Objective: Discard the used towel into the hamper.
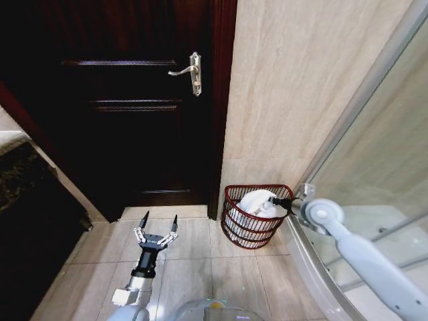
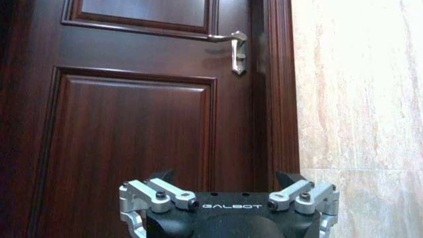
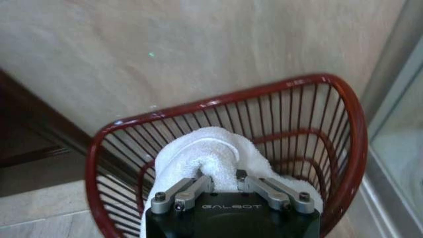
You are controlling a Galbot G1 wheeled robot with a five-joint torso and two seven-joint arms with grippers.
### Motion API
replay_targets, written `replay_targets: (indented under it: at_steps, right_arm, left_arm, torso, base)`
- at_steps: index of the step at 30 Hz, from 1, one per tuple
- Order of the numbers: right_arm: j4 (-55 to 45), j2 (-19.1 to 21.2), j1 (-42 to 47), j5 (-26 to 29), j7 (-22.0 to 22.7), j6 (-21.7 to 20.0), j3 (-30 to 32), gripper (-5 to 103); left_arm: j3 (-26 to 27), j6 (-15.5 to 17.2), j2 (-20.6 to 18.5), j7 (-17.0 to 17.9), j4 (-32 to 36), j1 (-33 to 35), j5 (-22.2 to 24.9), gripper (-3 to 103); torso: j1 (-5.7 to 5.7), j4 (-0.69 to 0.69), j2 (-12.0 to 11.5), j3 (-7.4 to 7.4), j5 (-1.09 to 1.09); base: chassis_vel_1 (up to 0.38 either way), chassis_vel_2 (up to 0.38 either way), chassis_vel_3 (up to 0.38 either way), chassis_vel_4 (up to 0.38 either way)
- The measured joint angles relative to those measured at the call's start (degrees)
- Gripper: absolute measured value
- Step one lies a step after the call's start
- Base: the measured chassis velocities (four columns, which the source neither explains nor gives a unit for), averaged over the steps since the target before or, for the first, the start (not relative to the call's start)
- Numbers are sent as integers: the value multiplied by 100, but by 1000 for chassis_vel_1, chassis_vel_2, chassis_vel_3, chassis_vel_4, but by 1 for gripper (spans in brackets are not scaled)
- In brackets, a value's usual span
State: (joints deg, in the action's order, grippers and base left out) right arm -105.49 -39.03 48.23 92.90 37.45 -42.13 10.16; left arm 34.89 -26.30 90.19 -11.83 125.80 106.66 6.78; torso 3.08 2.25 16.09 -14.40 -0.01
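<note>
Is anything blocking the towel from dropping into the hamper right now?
Nothing visible does. The right claw, shut on the towel, holds it over the open top of the hamper, inside the rim. The left claw hangs open over the floor near the door.

The head camera looks from high up, forward and down, at the floor, the dark door and the tiled wall. The left wrist camera sits low, close behind the left gripper, and faces the door. The right wrist camera looks from very near, over the right gripper, into the hamper. The head view shares the door handle with the left wrist view and the hamper with the right wrist view.
</note>
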Motion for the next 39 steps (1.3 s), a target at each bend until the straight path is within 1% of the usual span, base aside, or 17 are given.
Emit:
replay_targets:
  at_steps: [1, 3, 11, 13, 15, 18, 20, 21, 23, 26, 28, 29, 31, 33, 35, 36, 39]
  right_arm:
    - [332, -34, -204, 194, 21, 0, -194, 10]
    - [558, -102, -303, 186, -42, 0, -334, 10]
    - [1532, -824, -625, -272, -411, -25, -771, 10]
    - [1606, -918, -673, -309, -423, -24, -813, 10]
    - [1846, -1196, -844, -380, -403, -20, -952, 10]
    - [2068, -1411, -995, -492, -404, -12, -1013, 10]
    - [2149, -1475, -1050, -517, -441, -10, -1013, 10]
    - [2196, -1506, -1079, -518, -466, -9, -1013, 8]
    - [2265, -1534, -1112, -514, -491, -7, -1016, 11]
    - [2501, -1655, -1196, -515, -519, -6, -1052, 27]
    - [2546, -1689, -1213, -520, -505, -5, -1055, 27]
    - [2611, -1746, -1252, -505, -431, -5, -1059, 37]
    - [2649, -1782, -1314, -519, -355, -5, -1097, 48]
    - [2648, -1809, -1336, -578, -318, -5, -1098, 48]
    - [2564, -1848, -1362, -595, -146, -4, -1049, 60]
    - [2564, -1848, -1362, -595, -146, -4, -1049, 60]
    - [2058, -1741, -1261, -750, 114, 12, -851, 76]
  left_arm:
    - [-26, 38, -15, 13, 4, -25, -63, 100]
    - [-48, 48, -19, 18, -5, -35, -117, 100]
    - [-120, 47, 19, 22, -125, 1, -385, 100]
    - [-121, 38, 19, 21, -130, 21, -407, 100]
    - [-117, -18, 22, 19, -136, 73, -430, 100]
    - [-103, -62, 17, 16, -135, 117, -434, 100]
    - [-90, -79, 7, 13, -128, 140, -433, 100]
    - [-84, -94, -2, 7, -121, 155, -432, 100]
    - [-74, -119, -14, -2, -120, 176, -429, 100]
    - [-63, -165, -32, -18, -121, 220, -415, 100]
    - [-60, -176, -33, -19, -122, 230, -410, 100]
    - [-47, -186, -34, -25, -122, 247, -398, 100]
    - [5, -188, -46, -122, -115, 255, -320, 100]
    - [21, -181, -57, -139, -111, 246, -291, 100]
    - [37, -137, -69, -147, -109, 204, -243, 100]
    - [37, -137, -69, -147, -109, 204, -243, 100]
    - [10, -11, -43, -131, -118, 129, -160, 100]
  torso:
    - [0, 2, 0, 0, 0]
    - [0, 1, 0, 0, 0]
    - [0, 1, 0, 0, 2]
    - [0, 0, 0, 0, -2]
    - [0, 2, 0, -1, 2]
    - [0, 3, -1, -1, 1]
    - [0, 3, -1, -1, 1]
    - [0, 3, 0, 0, 1]
    - [0, 1, -1, -1, -1]
    - [0, 0, 0, -1, 1]
    - [0, 0, -1, 0, 2]
    - [0, 1, -1, -1, 2]
    - [0, 2, -1, 0, 0]
    - [0, 2, -1, -1, 1]
    - [0, 2, -1, -1, 3]
    - [0, 2, -1, -1, 3]
    - [0, 3, -1, 0, 2]
  base:
    - [0, 0, 0, 0]
    - [0, 0, 0, 0]
    - [0, 0, 0, 0]
    - [0, 0, 0, 0]
    - [0, 0, 0, 0]
    - [0, 0, 0, 0]
    - [0, 0, 0, 0]
    - [0, 0, 0, 0]
    - [0, 0, 0, 0]
    - [0, 0, 0, 0]
    - [0, 0, 0, 0]
    - [0, 0, 0, 0]
    - [0, 0, 0, 0]
    - [0, 0, 0, 0]
    - [0, 0, 0, 0]
    - [0, 0, 0, 0]
    - [0, 0, 0, 0]
